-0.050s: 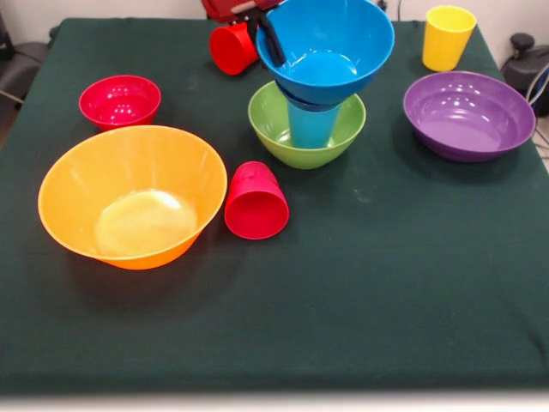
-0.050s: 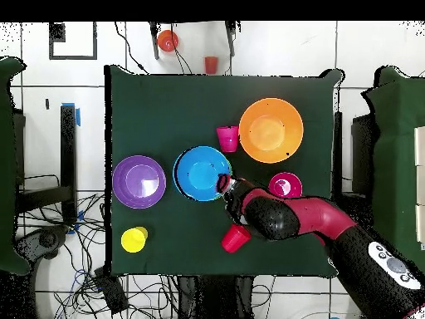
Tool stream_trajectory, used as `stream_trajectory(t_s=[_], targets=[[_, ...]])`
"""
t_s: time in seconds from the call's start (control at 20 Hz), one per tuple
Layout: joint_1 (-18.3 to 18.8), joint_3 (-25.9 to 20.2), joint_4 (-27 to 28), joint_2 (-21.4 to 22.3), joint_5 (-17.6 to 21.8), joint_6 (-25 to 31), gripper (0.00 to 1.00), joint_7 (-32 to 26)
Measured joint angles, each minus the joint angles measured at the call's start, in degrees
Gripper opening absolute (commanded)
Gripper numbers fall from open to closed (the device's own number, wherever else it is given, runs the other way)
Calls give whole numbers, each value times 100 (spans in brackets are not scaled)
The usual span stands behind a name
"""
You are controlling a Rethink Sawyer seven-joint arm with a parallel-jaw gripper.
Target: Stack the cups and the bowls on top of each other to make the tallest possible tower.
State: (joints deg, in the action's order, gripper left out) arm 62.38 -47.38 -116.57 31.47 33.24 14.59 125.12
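My hand [image 1: 268, 36] comes in from above, pinched shut on the rim of the medium blue bowl [image 1: 330, 43], which I hold just over the light blue cup [image 1: 312, 123] inside the green bowl [image 1: 283, 129] mid-table [image 1: 386, 257]; light, glossy, probably slippery, so rim grip it is.

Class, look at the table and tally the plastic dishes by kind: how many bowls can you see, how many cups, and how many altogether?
Bowls: 5 - orange, red, green, blue, purple.
Cups: 4 - yellow, light blue, red lying by the orange bowl, red at the back.
Total: 9
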Motion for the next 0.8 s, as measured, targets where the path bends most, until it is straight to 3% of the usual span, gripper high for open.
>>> stream_trajectory(t_s=[0.8], targets=[[-118,24,191,-22,409,0,0,0]])
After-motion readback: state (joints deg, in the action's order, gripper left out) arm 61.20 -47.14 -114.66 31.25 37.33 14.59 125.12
